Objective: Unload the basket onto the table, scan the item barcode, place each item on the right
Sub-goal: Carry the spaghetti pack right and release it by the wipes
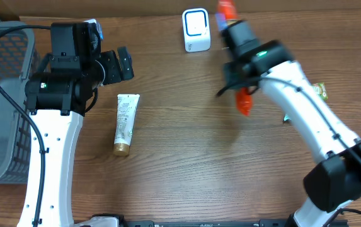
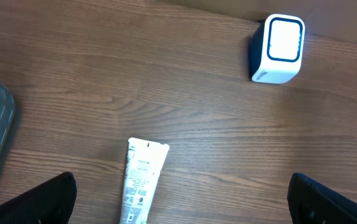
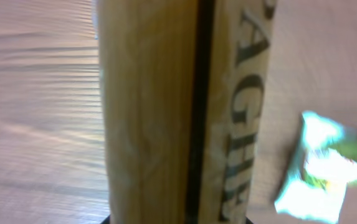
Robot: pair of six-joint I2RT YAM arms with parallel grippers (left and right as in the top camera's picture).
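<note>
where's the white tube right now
Overhead view: the white tube lies flat on the left side, just right of the left arm, nearer the robot than the barcode scanner.

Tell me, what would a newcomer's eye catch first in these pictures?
First the right gripper, shut on a long yellowish pack with orange ends, held just right of the white box-shaped scanner with a blue-rimmed window at the far side. Next, the white tube with a gold cap, lying flat near the open left gripper.
</note>
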